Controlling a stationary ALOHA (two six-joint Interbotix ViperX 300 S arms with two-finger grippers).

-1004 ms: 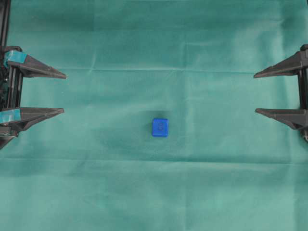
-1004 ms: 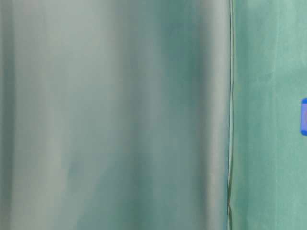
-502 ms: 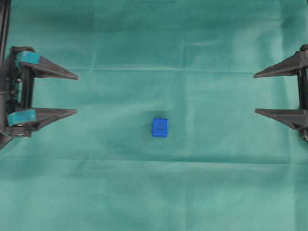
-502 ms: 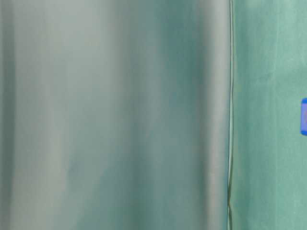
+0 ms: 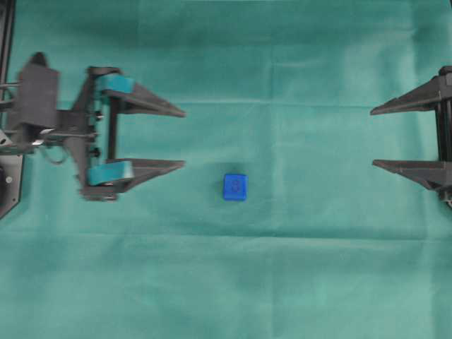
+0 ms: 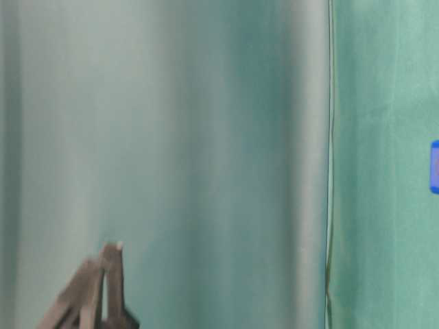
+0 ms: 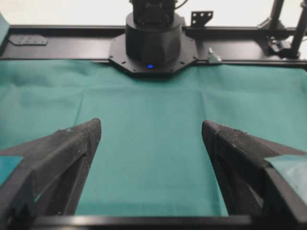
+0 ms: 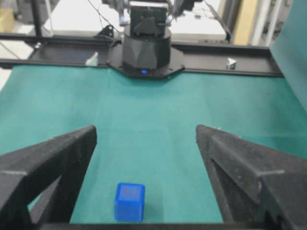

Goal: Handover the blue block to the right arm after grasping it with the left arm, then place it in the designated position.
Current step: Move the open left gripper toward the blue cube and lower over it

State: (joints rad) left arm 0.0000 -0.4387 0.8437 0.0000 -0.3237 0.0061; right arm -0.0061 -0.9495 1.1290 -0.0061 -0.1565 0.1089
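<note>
Resting on the green cloth (image 5: 282, 282) near its middle: one blue block (image 5: 235, 187), upright, touched by nothing. Left gripper (image 5: 180, 138), teal pads at the finger bases, fingers spread wide and empty, tips pointing toward the block, well short of it. Right gripper (image 5: 378, 138), plain black, likewise spread wide and empty, at the right edge, well apart from the block.

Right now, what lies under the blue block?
The blue block rests directly on the green cloth. Whatever the cloth carries beneath the block is covered and cannot be seen.
</note>
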